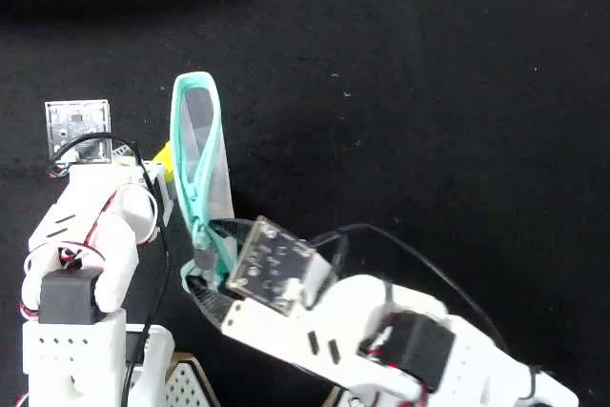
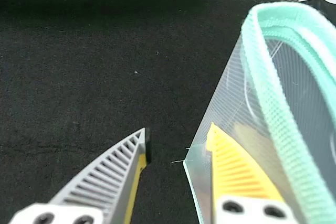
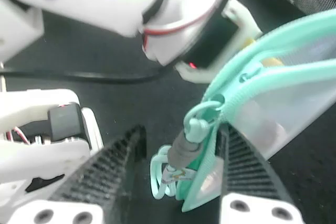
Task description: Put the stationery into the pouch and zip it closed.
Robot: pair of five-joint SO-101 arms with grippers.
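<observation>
The pouch [image 1: 205,154] stands on edge on the black desk [image 1: 400,92], left of centre in the high view. The right end effector [image 3: 181,128], fingers apart, straddles its zip pull [image 3: 195,125] at the pouch's lower end. The left end effector [image 2: 177,129] is also apart, one yellow finger [image 2: 236,171] seen through the pouch's clear wall.

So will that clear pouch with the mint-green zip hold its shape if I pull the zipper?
Probably floppy: the clear plastic pouch with mint-green zip has thin see-through walls bowing at the open mouth. Likely light, so it may slide on the black cloth unless the left tool braces it.
</observation>
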